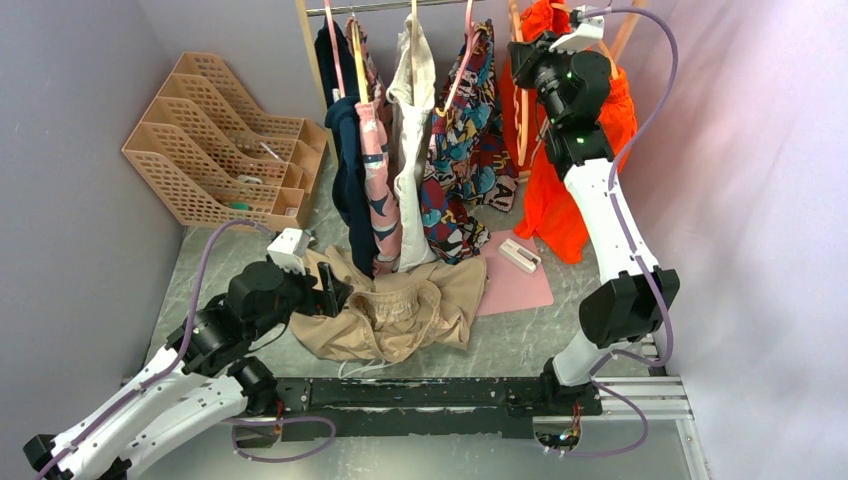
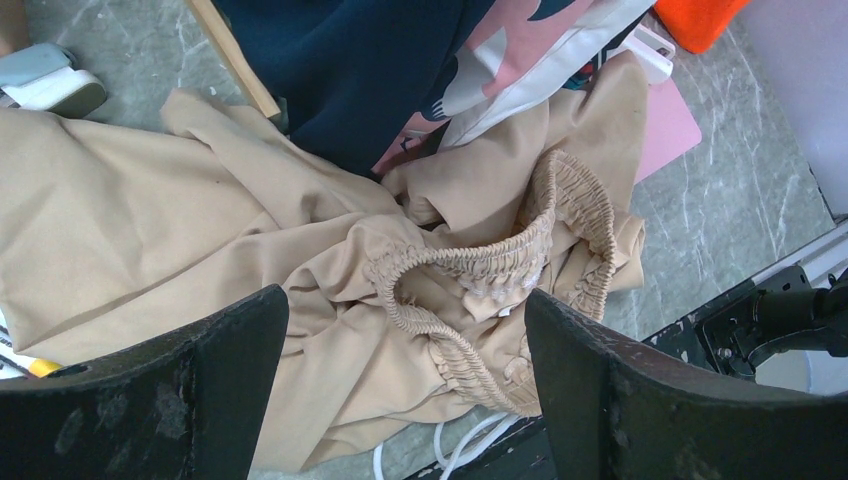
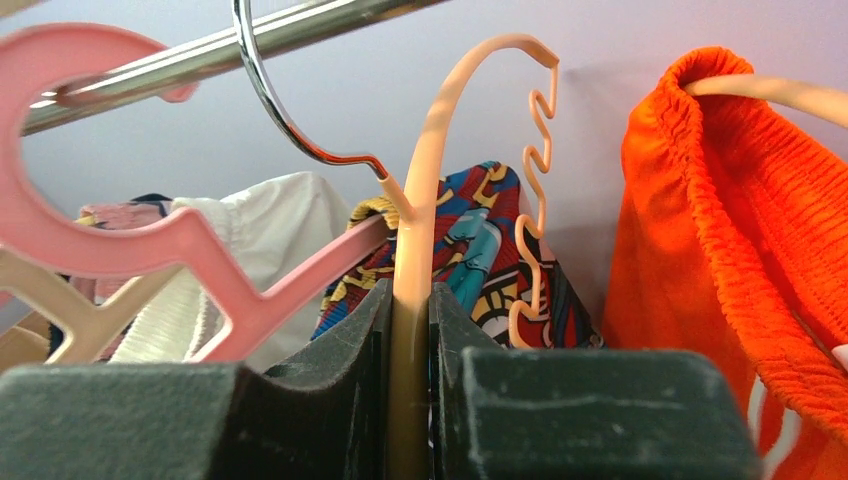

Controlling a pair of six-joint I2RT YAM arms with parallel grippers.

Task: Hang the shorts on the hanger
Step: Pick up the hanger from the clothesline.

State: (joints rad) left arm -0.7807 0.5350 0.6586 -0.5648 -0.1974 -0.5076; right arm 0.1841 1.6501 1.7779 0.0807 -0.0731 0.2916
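Note:
The beige shorts (image 1: 400,310) lie crumpled on the table below the hanging clothes. In the left wrist view the shorts (image 2: 200,230) show a gathered waistband (image 2: 480,260) and a white drawstring (image 2: 460,440). My left gripper (image 1: 335,290) is open at the shorts' left edge; in its own view the left gripper (image 2: 405,400) has its jaws wide apart above the fabric and holds nothing. My right gripper (image 1: 520,48) is raised to the rail. In its own view the right gripper (image 3: 408,300) is shut on the pale orange-tan hanger (image 3: 425,150), whose wavy bar (image 3: 535,200) stands upright.
A metal rail (image 3: 300,28) carries pink hangers (image 3: 150,250), a cream-white garment (image 1: 412,150), patterned clothes (image 1: 465,130) and bright orange shorts (image 1: 575,190). A tan basket organizer (image 1: 220,140) stands at the back left. A pink mat (image 1: 515,280) holds a small white object (image 1: 520,256).

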